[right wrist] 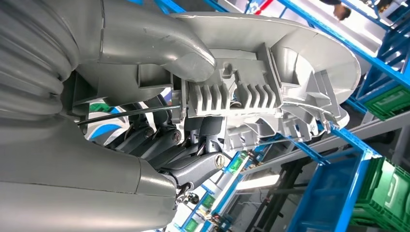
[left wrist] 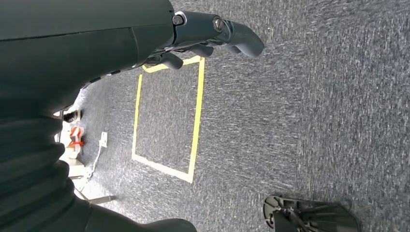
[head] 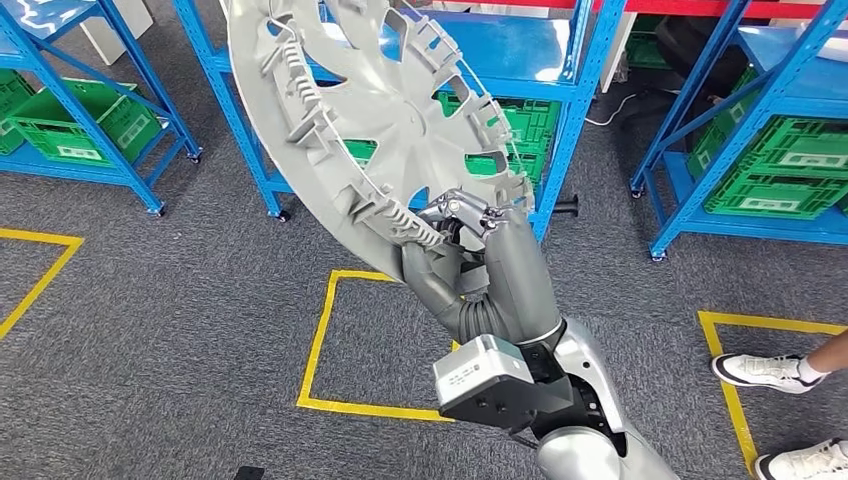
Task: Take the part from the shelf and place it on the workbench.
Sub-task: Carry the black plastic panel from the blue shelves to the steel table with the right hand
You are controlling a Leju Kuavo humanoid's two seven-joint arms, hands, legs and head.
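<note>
Head view: right hand (head: 462, 232) holds the part (head: 370, 110), a big grey wheel-cover-like disc, by its lower rim, raised in the air and tilted, ribbed back side facing the camera, in front of the blue shelf (head: 575, 70) with green crates (head: 520, 130). Right wrist view: thumb (right wrist: 159, 43) presses one face of the rim, dark fingers (right wrist: 159, 145) curl under the other side next to the ribbed clips, so it's a pinch at the edge only. Left hand (left wrist: 212, 34) hangs over the grey carpet near a yellow taped square (left wrist: 167, 116), fingers loosely curled, holding nothing. No workbench is visible, so my read is that the part is off the shelf and being carried. Risks: the grip is at one edge of a wide disc, so its weight can lever it round or slip it out during a turn or step; the far rim sits close to the shelf uprights and could catch them. A person's shoes (head: 770, 370) stand near on the robot's right, so a wide swing could reach that side.
</note>
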